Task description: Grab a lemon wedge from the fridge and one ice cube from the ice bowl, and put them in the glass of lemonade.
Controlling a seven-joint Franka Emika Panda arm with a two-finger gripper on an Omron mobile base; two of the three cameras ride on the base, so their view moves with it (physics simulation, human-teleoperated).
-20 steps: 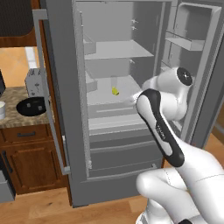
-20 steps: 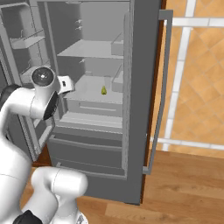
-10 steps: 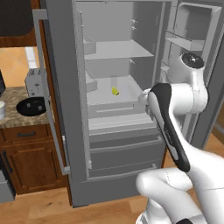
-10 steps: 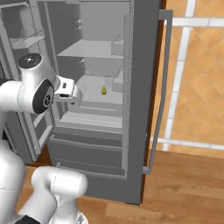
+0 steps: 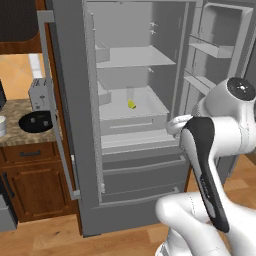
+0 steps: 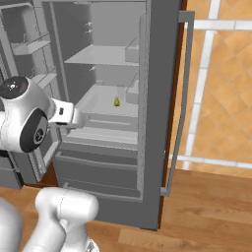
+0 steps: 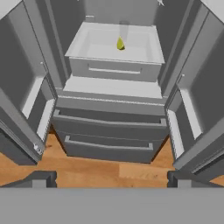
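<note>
**Reaching for the lemon in the open fridge**

Wood flooring and wooden cabinets frame the tall grey fridge (image 5: 70,150), which stands with both upper doors swung wide. The lemon wedge (image 5: 131,104) sits alone in the pale tray (image 7: 144,52) on the middle level, just left of centre in the left base view and in the upper middle of the hand view (image 7: 120,43); the right base view shows it as a small yellow speck (image 6: 117,102) toward the back of that tray. It leans close to a faint upright shape behind it that is too blurred to name.

The claw (image 7: 111,178) hangs at the open front of the fridge, its two dark tips spread wide at the bottom corners of the hand view, with nothing between them. Fetching the wedge looks like the step in hand, with neither wedge nor ice yet collected. The next move calls for the arm to push forward and upward over the tray's front wall, then drop the tips either side of the wedge, which is small and may slip.

Around the wedge, the upper shelf (image 5: 135,57), the door bins (image 5: 212,50) and the two closed lower drawers (image 7: 109,131) show nothing visible inside. At the left edge of the left base view, a toaster (image 5: 39,93) and a dark bowl (image 5: 36,121) rest on the surface (image 5: 15,137).
</note>
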